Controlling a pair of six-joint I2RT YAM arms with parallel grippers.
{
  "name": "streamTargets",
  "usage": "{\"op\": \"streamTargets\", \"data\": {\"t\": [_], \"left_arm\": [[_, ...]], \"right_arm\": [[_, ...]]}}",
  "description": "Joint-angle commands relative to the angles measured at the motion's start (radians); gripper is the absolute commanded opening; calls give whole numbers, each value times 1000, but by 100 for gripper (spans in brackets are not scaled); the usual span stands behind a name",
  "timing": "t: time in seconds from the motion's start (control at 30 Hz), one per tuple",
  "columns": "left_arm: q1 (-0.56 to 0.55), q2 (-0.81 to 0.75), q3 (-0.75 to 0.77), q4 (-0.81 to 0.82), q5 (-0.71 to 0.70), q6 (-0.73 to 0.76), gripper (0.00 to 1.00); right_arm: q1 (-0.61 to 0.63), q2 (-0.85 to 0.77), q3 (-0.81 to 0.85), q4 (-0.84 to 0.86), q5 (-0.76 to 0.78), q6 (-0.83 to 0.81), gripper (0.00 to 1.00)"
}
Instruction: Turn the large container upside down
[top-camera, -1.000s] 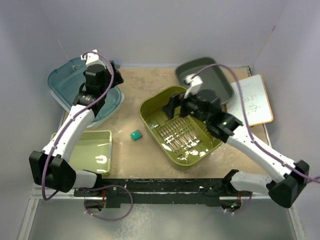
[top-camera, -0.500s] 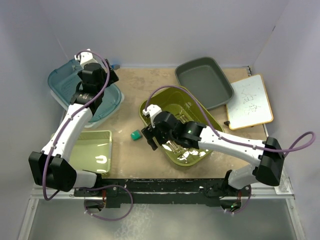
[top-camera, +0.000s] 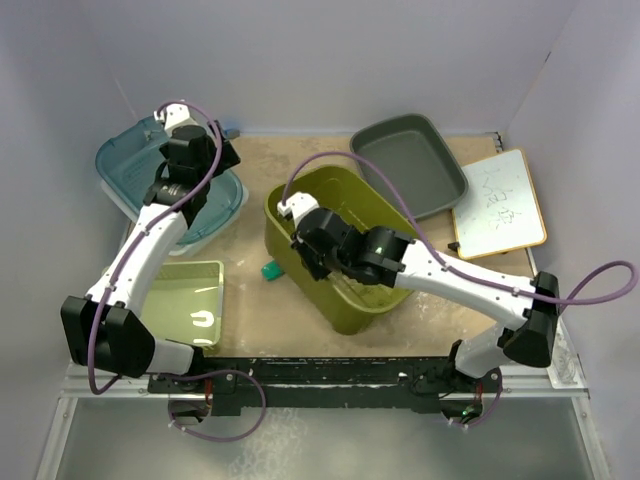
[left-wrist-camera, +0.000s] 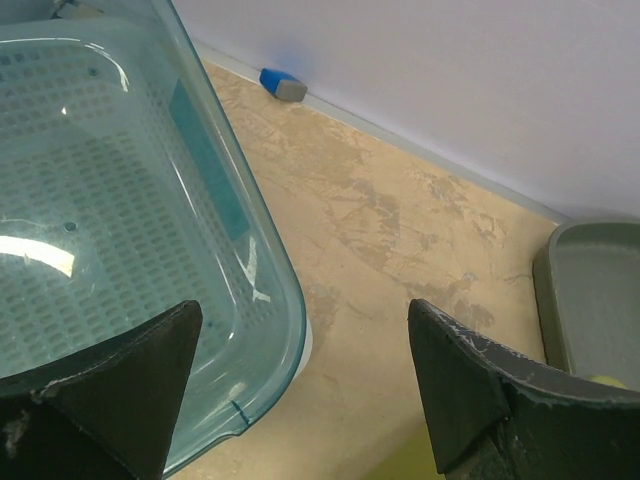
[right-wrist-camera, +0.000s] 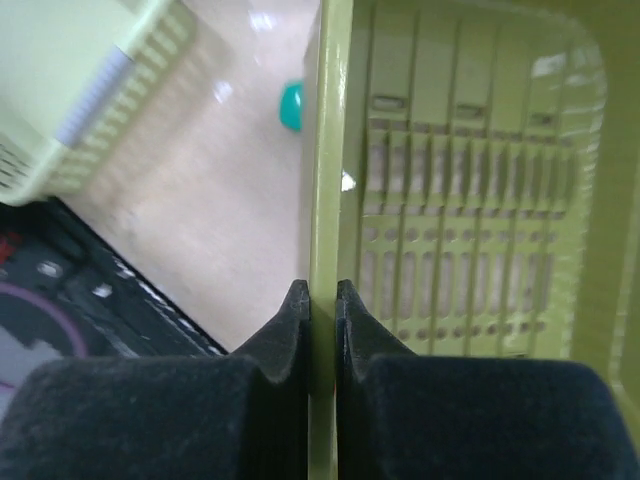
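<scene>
While tilted up on edge at mid-table, large container (top-camera: 385, 215) pinched at its thin left rim by closed right gripper (right-wrist-camera: 320, 300), left gripper (left-wrist-camera: 300, 320) spread open over teal basket (left-wrist-camera: 120, 200): risks slipping from that narrow hold and dropping flat onto green block (top-camera: 270, 270).

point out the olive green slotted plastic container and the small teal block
olive green slotted plastic container (top-camera: 350, 312), top external view, on its near wall
small teal block (top-camera: 269, 270), top external view, on its visible part
</scene>
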Motion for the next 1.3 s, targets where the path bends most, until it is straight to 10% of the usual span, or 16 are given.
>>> {"op": "streamTargets", "data": {"t": [0.0, 0.6, 1.27], "left_arm": [[5, -31, 63, 0, -5, 28, 81], [56, -56, 285, -159, 88, 3, 81], [80, -42, 282, -173, 198, -20, 81]], "right_arm": [[-10, -22, 246, -63, 10, 60, 0], [-308, -26, 175, 234, -559, 386, 0], [-612, 36, -229, 1020, -999, 1132, 0]]}}
